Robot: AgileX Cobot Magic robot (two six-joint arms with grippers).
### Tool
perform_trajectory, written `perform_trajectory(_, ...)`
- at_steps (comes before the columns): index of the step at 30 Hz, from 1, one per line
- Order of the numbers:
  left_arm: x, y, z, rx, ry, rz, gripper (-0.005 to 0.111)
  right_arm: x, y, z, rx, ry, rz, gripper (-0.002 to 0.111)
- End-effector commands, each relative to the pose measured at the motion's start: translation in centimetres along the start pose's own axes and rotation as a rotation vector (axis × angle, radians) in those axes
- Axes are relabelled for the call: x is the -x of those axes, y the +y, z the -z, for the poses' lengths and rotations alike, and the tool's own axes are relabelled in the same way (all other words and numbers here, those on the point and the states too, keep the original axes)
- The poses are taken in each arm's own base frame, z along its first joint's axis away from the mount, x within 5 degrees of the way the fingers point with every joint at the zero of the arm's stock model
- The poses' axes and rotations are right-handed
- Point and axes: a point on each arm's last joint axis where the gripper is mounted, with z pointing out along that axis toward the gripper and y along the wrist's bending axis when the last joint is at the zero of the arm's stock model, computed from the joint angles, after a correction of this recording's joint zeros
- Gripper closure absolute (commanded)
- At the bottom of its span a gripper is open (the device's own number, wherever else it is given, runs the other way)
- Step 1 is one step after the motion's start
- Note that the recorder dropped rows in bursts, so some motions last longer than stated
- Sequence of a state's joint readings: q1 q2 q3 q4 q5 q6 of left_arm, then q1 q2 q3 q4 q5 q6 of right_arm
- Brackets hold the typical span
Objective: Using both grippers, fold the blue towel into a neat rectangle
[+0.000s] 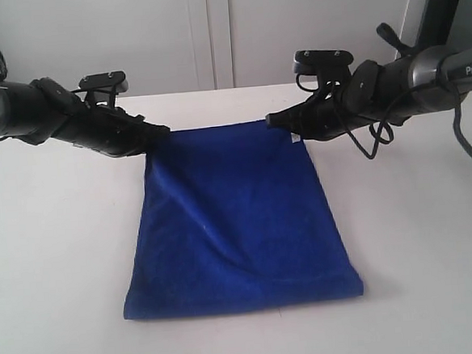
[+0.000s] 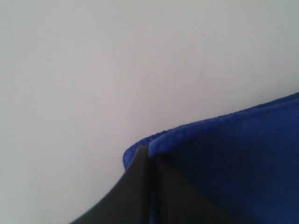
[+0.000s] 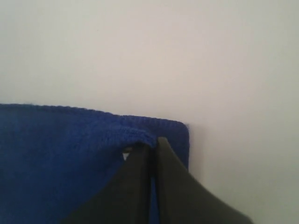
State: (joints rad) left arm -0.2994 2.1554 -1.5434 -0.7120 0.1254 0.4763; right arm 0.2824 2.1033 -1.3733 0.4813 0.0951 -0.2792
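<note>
The left black jointed arm (image 1: 21,111) and right black jointed arm (image 1: 375,86) run off the exterior view's sides. The royal-blue microfibre towel (image 1: 239,217) hides its far corners between pinched black fingers (image 2: 126,196), blurred close up.

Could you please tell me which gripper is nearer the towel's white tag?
Right. The right gripper, jaws shut on a corner of the blue towel, sits beside the white tag; the left gripper grips the opposite corner of that edge.

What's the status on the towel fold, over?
Left gripper shut on blue towel, far corner. Right gripper shut on the other. Towel doubled over on table. Nothing in the way.
</note>
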Motion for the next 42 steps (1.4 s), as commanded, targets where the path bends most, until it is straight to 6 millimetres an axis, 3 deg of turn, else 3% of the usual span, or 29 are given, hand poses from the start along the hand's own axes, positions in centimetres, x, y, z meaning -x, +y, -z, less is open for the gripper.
perform_trajectory(1, 0.2, -0.6, 0.0, -0.01, -0.009, 0.0, 0.107, 0.2, 0.0, 0.0, -0.007, -0.024, 0.024, 0.108)
perform_trajectory(21, 0.3, -0.5, 0.0, 0.0, -0.023, -0.001, 0.107, 0.0, -0.4, -0.3, -0.024, -0.023, 0.169, 0.108)
perform_trajectory(29, 0.3, -0.5, 0.0, 0.0, -0.023, -0.001, 0.107, 0.2, -0.5, -0.3, -0.039, -0.04, 0.335, 0.108)
perform_trajectory(42, 0.3, -0.5, 0.0, -0.001, -0.021, -0.001, 0.107, 0.2, -1.5, -0.3, -0.05, -0.02, 0.126, 0.108)
